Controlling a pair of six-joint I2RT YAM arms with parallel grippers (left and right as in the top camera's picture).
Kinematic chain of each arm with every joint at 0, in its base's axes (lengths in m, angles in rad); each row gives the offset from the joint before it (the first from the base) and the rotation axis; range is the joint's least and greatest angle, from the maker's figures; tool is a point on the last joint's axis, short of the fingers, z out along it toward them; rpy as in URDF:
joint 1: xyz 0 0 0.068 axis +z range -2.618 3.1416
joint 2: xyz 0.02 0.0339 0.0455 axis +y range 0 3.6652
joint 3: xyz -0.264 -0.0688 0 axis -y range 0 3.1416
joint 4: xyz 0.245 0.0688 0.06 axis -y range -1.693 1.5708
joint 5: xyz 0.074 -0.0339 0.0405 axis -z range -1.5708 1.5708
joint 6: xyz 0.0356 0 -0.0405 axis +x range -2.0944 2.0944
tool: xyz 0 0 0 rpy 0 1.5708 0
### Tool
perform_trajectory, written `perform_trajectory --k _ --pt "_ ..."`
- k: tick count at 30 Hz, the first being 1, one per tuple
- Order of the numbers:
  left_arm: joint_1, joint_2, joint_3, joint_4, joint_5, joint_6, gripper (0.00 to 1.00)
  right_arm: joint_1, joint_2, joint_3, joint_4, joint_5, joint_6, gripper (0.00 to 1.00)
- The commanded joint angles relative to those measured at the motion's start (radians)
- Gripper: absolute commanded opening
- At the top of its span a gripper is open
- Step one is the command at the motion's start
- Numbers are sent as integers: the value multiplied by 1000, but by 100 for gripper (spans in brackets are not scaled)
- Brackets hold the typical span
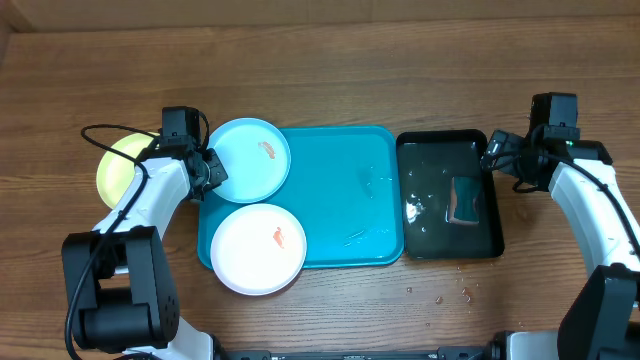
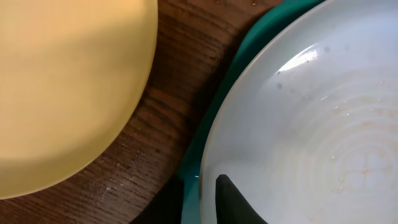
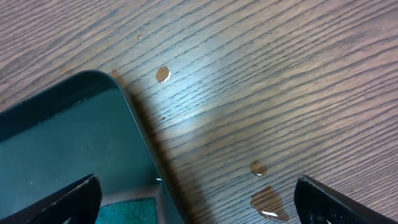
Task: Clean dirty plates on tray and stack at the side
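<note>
Light-blue plate [image 2: 323,124] rim between fingers [image 2: 239,202] of left pincer [image 2: 198,200] — narrow gap, hold unclear.

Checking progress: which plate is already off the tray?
The yellow-green plate: it sits on the table left of the tray, while the light blue plate and the white plate lie on it.

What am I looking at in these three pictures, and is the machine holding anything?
This is a robot with two arms at a wooden table. One picture looks down from above; the other two come from small cameras on each wrist. A turquoise tray carries a light blue plate and a white plate, both smeared orange. A yellow-green plate lies on the table beside it; a black tray holds a sponge. The left fingers straddle the light blue plate's rim; whether they pinch it is unclear. The right fingers stand wide open, empty.
</note>
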Motion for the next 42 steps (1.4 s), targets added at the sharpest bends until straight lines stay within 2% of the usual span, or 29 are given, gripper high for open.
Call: perform_trajectory --k 1,10,42 --pt "4 -2 -8 5 -5 4 18 0 -10 16 5 -3 5 100" --pt "4 -2 -14 12 -5 4 13 0 -10 15 5 -3 5 100" --pt "4 -2 -19 17 -2 4 11 0 -10 15 5 -3 5 100"
